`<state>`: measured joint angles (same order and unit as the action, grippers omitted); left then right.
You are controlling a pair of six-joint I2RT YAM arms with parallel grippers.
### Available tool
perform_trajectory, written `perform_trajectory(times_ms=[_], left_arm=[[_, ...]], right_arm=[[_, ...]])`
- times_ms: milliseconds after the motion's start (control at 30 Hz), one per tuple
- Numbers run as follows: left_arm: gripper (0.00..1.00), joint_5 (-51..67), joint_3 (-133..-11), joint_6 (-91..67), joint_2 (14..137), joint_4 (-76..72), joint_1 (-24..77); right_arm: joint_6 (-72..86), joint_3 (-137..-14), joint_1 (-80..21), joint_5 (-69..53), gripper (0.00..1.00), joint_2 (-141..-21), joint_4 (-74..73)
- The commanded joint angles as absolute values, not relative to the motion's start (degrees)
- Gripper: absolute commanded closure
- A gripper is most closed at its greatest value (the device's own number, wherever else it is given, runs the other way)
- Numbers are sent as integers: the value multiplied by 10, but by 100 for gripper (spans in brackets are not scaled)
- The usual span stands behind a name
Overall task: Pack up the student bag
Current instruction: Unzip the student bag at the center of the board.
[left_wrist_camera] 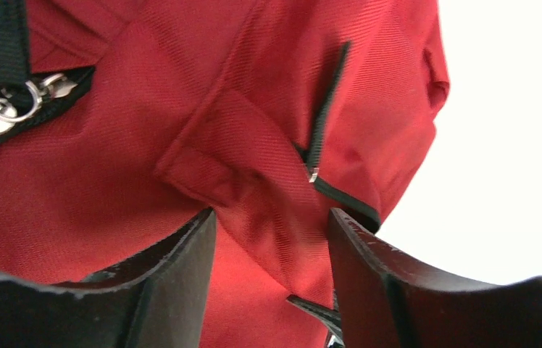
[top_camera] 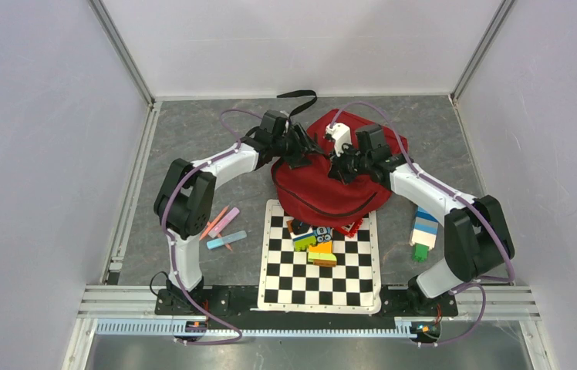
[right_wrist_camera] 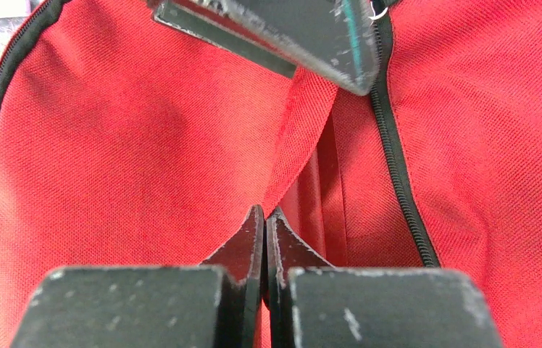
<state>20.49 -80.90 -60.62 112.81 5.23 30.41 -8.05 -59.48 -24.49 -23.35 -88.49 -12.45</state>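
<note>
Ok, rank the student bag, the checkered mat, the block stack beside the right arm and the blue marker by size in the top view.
1. student bag and checkered mat: too alike to rank, both partly covered.
2. block stack.
3. blue marker.

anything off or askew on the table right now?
Nothing spilled or damaged. The dark red fabric backpack lies crumpled, overlapping the far edge of the black-and-white chequered mat, its black strap looping loose behind.
</note>
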Motion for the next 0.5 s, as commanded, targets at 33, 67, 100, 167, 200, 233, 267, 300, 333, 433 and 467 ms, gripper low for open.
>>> perform_trajectory(times_ms=[33, 67, 100, 167, 200, 233, 267, 300, 333, 433, 467], left_arm=[[42, 232, -799, -599, 1143, 61, 309], [42, 236, -799, -597, 1147, 64, 311], [46, 240, -798, -595, 1150, 64, 312], [58, 244, -801, -591, 1156, 63, 314], [65, 246, -805, -588, 1159, 67, 314], [71, 247, -807, -584, 1160, 73, 314], [77, 245, -808, -576, 1159, 80, 314], [82, 243, -807, -571, 1156, 83, 314], [87, 241, -806, -566, 1153, 85, 314], [94, 239, -809, -558, 1153, 88, 314], [95, 241, -810, -558, 1155, 89, 314]], right_arm=[[-85, -591, -257, -227, 100, -879, -106], [-86, -593, -257, -225, 100, -878, -106], [-87, -596, -257, -221, 99, -877, -107], [-90, -604, -256, -215, 91, -872, -113], [-91, -610, -257, -211, 87, -870, -117], [-91, -619, -257, -206, 81, -866, -121], [-95, -629, -257, -202, 71, -862, -129], [-96, -639, -257, -195, 64, -860, -138], [-100, -652, -257, -181, 57, -859, -147], [-120, -686, -256, -139, 47, -858, -176], [-126, -695, -256, -128, 45, -859, -181]])
